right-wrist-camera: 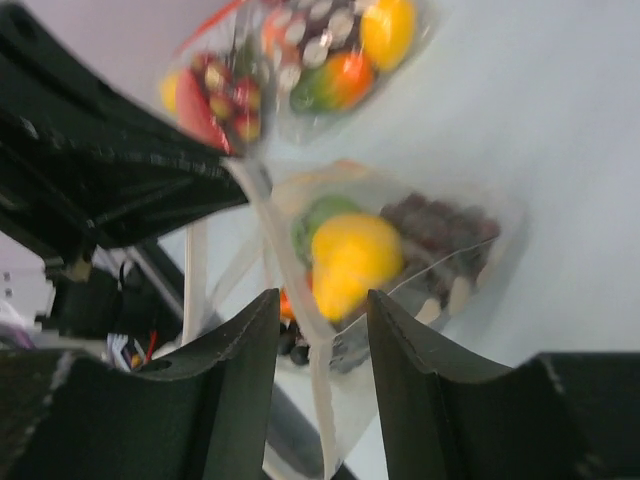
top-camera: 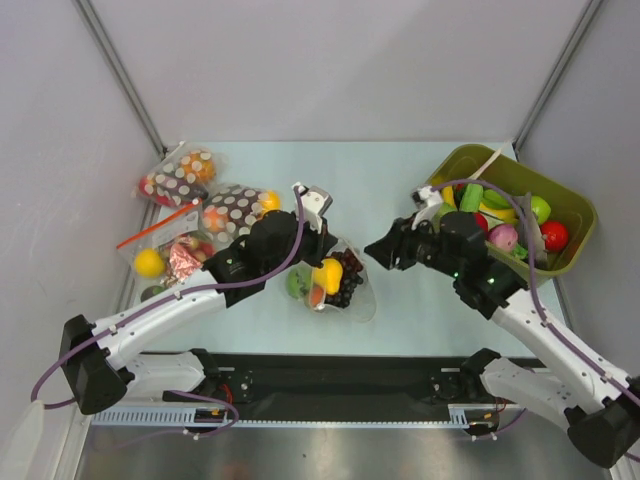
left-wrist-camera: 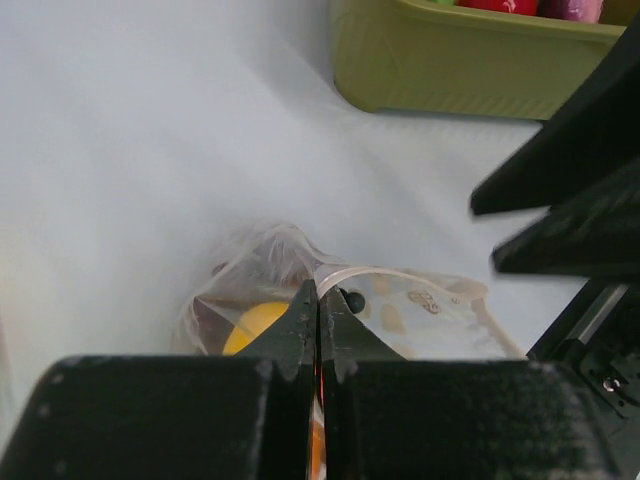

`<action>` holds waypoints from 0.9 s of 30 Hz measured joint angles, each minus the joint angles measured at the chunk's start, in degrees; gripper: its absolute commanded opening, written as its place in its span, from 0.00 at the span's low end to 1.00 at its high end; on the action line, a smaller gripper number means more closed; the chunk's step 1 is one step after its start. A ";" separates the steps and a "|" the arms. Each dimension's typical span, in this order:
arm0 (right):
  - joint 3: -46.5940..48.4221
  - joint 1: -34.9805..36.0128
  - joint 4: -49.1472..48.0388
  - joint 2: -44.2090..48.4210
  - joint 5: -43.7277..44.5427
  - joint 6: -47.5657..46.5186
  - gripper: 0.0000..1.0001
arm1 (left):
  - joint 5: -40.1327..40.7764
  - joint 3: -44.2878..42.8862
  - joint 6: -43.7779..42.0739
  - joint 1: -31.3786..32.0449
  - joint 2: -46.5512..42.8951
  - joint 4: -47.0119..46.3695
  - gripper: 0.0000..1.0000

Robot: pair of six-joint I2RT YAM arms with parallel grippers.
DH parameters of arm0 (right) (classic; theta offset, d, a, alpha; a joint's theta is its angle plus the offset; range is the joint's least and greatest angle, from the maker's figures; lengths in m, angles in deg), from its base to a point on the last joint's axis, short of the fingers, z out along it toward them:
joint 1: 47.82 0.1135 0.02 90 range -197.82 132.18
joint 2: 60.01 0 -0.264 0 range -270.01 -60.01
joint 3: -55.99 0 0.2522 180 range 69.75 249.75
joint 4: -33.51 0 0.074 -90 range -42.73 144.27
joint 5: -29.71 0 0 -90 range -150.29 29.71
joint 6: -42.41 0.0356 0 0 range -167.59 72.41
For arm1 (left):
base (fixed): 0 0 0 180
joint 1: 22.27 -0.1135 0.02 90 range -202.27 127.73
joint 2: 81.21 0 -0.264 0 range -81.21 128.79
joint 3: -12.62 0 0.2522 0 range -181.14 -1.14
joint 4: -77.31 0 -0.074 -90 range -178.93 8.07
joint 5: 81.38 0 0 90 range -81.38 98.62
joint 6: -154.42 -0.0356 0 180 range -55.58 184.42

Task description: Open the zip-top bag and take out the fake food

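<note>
Zip-top bag [top-camera: 362,300] lies along 11-to-5 o'clock, mouth at 11 pinched by closed left gripper [left-wrist-camera: 318,292]; right gripper [top-camera: 373,252] gapes empty at 3.

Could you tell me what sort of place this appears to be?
Probably a robot lab test cell: two arms mounted at a pale table between grey walls, with bagged toy fruit and a green bin.

Hard to see around the zip-top bag [left-wrist-camera: 430,305]
Your left gripper [left-wrist-camera: 318,300] covers its near edge and most of the fake food [left-wrist-camera: 255,320]; the green bin [left-wrist-camera: 470,70] beyond it is cut off up top.
</note>
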 measured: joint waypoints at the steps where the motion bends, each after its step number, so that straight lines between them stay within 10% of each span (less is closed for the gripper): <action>1: -0.33 1.68 0.11 -0.87 0.09 0.04 0.45 | -0.02 0.04 0.15 0.00 0.02 -0.17 0.00; 10: -4.17 17.75 0.11 2.19 8.13 1.29 0.45 | -0.90 1.77 0.96 0.00 1.01 -2.27 0.00; 27: -9.01 25.97 -1.27 -9.70 24.22 7.19 0.45 | -2.86 4.85 2.36 0.00 3.02 -5.57 0.00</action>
